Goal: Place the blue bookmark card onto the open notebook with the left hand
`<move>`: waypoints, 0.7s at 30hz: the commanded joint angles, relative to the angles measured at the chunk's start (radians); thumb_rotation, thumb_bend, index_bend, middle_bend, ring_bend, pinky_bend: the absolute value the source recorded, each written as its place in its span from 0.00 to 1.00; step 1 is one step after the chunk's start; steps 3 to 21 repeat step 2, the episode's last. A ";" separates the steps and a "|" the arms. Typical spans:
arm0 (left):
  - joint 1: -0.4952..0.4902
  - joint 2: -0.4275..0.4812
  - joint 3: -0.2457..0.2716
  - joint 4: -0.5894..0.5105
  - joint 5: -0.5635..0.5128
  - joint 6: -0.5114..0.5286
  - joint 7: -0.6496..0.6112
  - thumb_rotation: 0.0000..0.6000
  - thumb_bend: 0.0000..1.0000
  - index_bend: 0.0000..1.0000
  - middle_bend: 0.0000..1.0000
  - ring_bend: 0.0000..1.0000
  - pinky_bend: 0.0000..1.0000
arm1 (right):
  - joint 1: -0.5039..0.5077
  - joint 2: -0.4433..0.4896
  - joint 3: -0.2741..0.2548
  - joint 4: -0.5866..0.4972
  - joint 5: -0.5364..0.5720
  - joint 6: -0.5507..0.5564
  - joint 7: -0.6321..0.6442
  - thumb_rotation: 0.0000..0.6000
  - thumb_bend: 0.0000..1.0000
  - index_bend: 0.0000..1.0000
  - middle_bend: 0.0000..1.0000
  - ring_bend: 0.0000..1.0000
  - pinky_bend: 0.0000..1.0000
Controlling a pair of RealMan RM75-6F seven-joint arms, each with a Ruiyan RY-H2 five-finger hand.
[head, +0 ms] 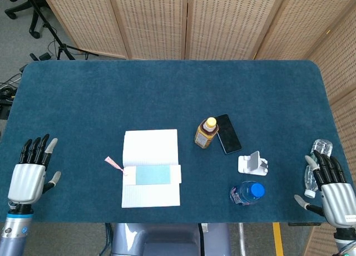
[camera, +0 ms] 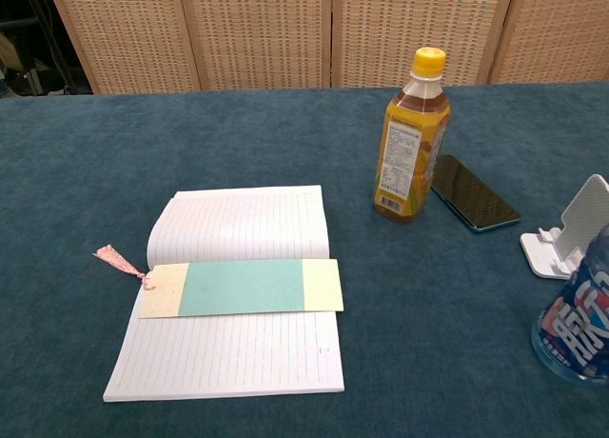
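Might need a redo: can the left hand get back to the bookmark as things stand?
Probably yes. The left hand is open at the table's left edge, and only bare cloth lies between it and the bookmark lying flat across the open notebook.
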 commanded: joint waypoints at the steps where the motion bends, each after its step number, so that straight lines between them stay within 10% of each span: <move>1: 0.008 0.006 -0.010 0.002 0.008 -0.008 -0.008 1.00 0.25 0.00 0.00 0.00 0.07 | 0.001 -0.001 -0.001 -0.001 0.001 -0.003 -0.003 1.00 0.00 0.00 0.00 0.00 0.00; 21: 0.011 0.007 -0.013 0.004 0.011 -0.012 -0.009 1.00 0.25 0.00 0.00 0.00 0.07 | 0.001 -0.001 -0.001 -0.001 0.001 -0.003 -0.005 1.00 0.00 0.00 0.00 0.00 0.00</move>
